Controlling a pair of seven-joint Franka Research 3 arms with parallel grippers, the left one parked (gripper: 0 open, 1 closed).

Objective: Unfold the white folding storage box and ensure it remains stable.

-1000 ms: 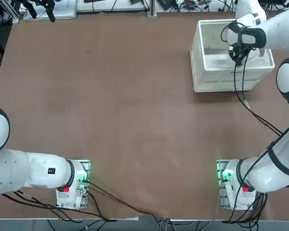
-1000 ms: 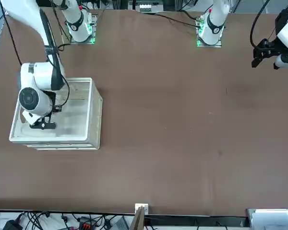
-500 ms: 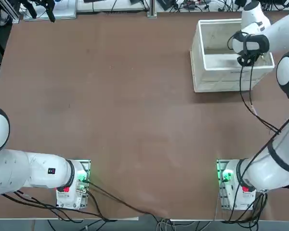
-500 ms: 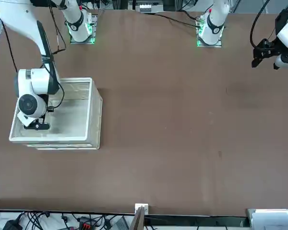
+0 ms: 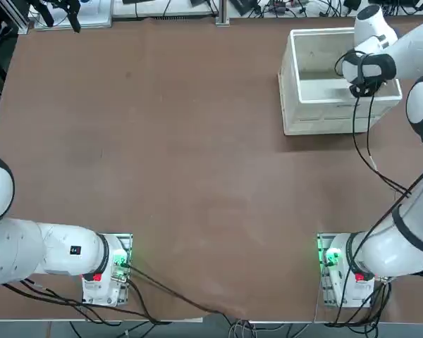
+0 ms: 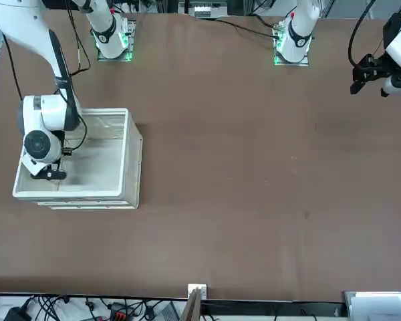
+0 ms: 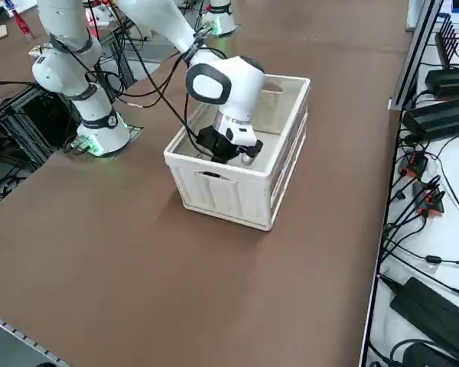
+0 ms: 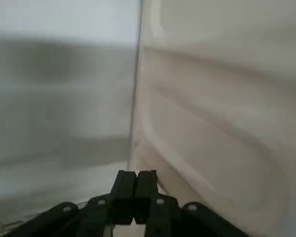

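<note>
White folding storage box [image 5: 335,98] at table's far right corner, walls up. We see right gripper [image 8: 134,190] moved from box middle toward its right end wall since a second ago; likely pressing that panel upright. Fingers shut together, holding nothing, low inside box by inner corner.

Storage box [image 5: 317,113] was white w/ ribbed side panels, inside plain off-white. Table [image 5: 183,155] was flat brown. Right gripper [image 8: 134,190] was black, arm white.
</note>
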